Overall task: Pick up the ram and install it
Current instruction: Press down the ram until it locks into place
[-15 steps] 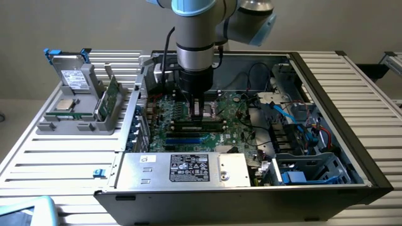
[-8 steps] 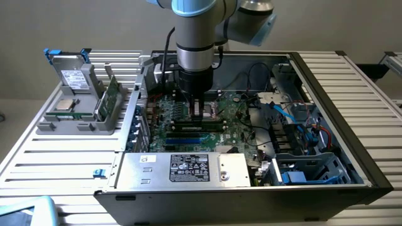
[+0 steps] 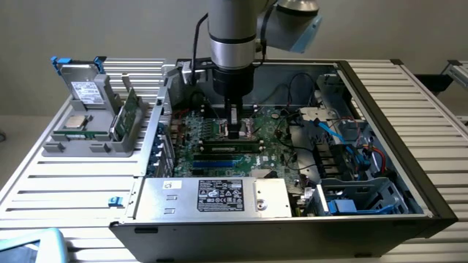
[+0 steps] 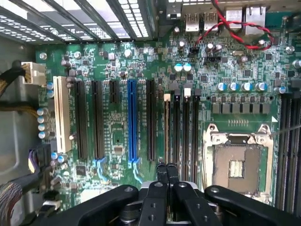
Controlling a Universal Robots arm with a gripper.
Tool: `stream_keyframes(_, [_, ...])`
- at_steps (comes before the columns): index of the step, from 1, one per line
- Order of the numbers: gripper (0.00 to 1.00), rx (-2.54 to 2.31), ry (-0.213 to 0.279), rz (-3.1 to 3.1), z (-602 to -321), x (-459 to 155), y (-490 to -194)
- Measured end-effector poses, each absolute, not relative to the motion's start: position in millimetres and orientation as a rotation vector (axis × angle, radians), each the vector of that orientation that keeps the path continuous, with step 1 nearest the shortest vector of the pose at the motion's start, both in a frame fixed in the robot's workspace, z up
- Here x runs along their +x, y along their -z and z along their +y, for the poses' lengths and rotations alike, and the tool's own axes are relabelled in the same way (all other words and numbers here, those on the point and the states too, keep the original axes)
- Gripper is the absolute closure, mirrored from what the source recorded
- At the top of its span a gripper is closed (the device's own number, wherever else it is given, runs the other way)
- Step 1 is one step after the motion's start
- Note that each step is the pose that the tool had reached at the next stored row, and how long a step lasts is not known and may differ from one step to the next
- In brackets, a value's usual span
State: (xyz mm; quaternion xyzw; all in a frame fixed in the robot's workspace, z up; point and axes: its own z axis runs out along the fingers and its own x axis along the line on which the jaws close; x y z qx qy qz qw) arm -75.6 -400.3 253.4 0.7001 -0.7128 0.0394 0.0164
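the gripper (image 4: 167,172), closed and holding nothing, sits directly over the ram (image 3: 232,146), which lies lengthwise in its slot near the motherboard's (image 4: 117,66) middle.

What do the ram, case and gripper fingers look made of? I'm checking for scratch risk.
Ram: green circuit board with dark chips, matte, probably fibreglass laminate. Case: dark painted sheet metal, going by its thin flat folded walls. Gripper fingers: black, slightly glossy, shut together; plastic or coated metal, the look leaves it open.
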Motion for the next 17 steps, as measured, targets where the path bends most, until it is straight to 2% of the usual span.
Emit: stream_keyframes(17, [0.89, 2.097, -0.116, -2.284, -400.4, -68.9, -258.3])
